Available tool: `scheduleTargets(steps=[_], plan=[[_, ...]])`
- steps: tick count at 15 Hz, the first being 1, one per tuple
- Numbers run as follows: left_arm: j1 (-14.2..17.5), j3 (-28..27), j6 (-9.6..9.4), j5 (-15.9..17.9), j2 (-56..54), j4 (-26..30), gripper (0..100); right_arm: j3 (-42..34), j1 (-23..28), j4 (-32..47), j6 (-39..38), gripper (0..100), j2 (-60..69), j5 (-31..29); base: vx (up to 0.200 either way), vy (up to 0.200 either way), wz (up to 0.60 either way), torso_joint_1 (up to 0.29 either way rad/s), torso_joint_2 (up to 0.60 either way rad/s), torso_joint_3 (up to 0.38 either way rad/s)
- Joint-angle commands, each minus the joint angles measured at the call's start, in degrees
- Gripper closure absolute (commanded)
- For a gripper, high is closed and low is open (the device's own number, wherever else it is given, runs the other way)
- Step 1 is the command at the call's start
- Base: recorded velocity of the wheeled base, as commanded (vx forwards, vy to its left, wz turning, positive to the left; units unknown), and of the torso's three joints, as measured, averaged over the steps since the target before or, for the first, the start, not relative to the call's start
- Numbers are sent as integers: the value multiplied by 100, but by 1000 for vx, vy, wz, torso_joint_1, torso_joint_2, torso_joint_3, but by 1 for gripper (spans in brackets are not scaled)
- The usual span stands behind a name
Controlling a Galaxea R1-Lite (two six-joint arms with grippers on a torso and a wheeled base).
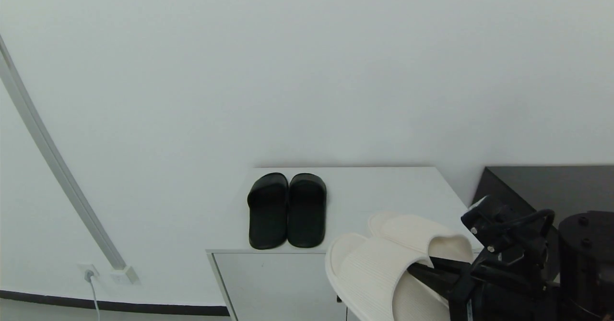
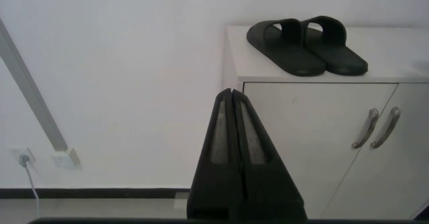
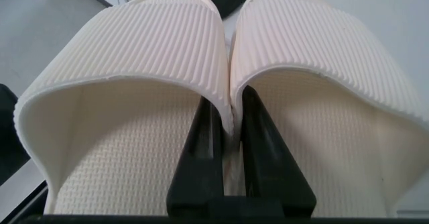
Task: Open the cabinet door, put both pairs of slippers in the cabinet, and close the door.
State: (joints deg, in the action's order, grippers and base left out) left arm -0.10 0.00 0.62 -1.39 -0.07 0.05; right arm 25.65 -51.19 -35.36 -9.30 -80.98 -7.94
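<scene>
Right hand (image 1: 424, 269): fingers run one into each of the white slippers (image 1: 383, 263) and are clamped on the two inner walls where the pair meets, so both ride together. Right wrist view confirms it, toes pointing away from the wrist. Pair hangs over the front right corner of the cabinet (image 1: 383, 186), soles tilted, apparently clear of the top.

Black slippers (image 1: 287, 210): side by side on the cabinet top, left part, toes toward the wall, well apart from the right hand.

Left hand (image 2: 232, 117): fingers pressed together, nothing between them.

Both doors (image 2: 301, 143) look shut. The two handles (image 2: 377, 127) stand close together at the centre seam, long axis upright, below the black pair.

Judgement: the door comes first. The right hand is loaded, so the free left hand is the candidate. The handles lie ahead of it and off its pointing line; it needs to part its fingers and meet an upright bar crosswise.
</scene>
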Motion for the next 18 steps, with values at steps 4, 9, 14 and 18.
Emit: scheduleTargets(steps=[4,9,14,18], plan=[[1,0,-1,-2,7,-5,100,-95,-5,-14,7,100,12,55,-200,0,0,-6,-4,4],[1,0,8,-2,7,-5,100,-148,-14,-6,16,100,-5,90,-40,0,0,1,1,0],[1,0,-1,-10,7,-5,100,-148,-23,-6,60,100,21,73,0,0,0,0,0,0],[1,0,-1,-10,7,-5,100,-209,-40,-6,209,100,127,73,0,0,0,0,0,0]])
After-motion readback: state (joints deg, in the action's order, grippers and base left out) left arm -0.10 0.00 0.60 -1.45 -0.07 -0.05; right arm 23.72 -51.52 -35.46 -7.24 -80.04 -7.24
